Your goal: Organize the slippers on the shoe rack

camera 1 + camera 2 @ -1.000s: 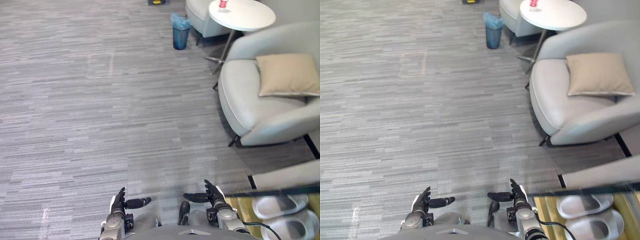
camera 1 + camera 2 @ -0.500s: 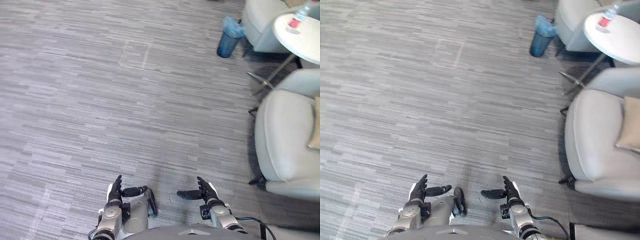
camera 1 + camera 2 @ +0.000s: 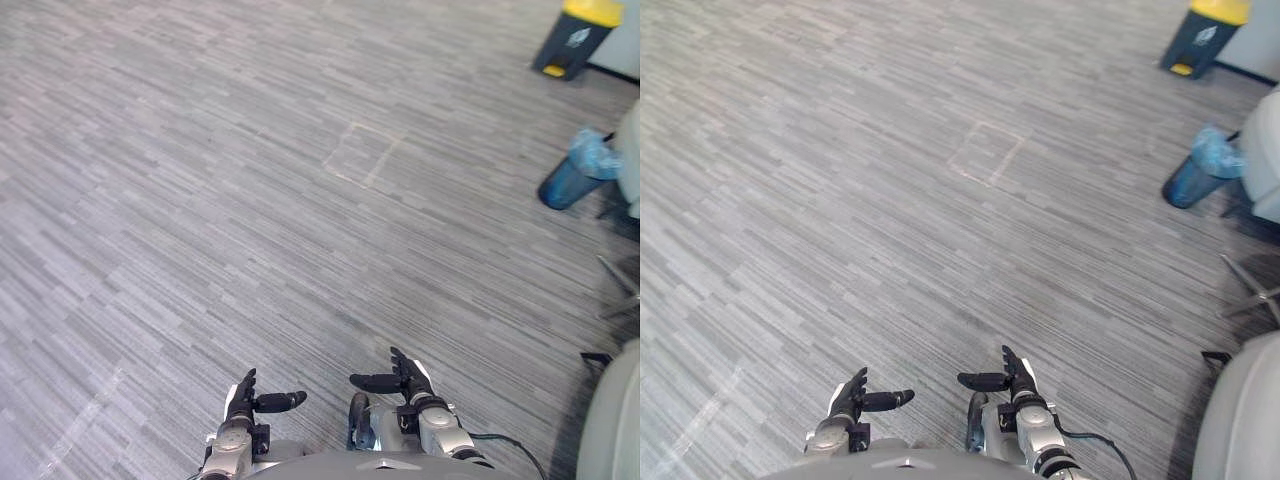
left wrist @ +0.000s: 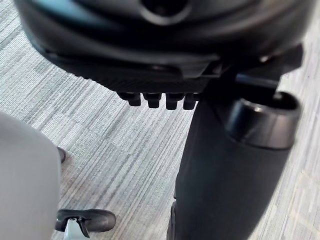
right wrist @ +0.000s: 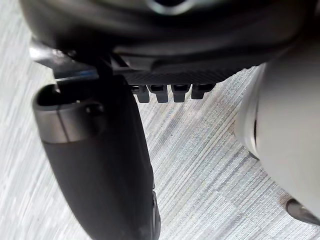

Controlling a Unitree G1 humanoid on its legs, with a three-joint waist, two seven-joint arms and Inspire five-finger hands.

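**Open-handed over a striped grey floor (image 3: 200, 200)**

The left robot hand (image 3: 243, 400) at 7 o'clock and the right robot hand (image 3: 410, 380) at 5 o'clock hover low, fingers straight and spread apart, thumbs pointing toward each other, both empty. A blue-bagged bin (image 3: 580, 170) stands at 3 o'clock. A yellow-lidded bin (image 3: 578, 38) stands at 1 o'clock. The edge of a pale armchair (image 3: 618, 420) shows at 4 o'clock.

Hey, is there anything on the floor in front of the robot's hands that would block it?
Nothing visible does. The left hand and right hand are open over bare carpet. The blue bin and yellow-lidded bin stand far ahead on the right.
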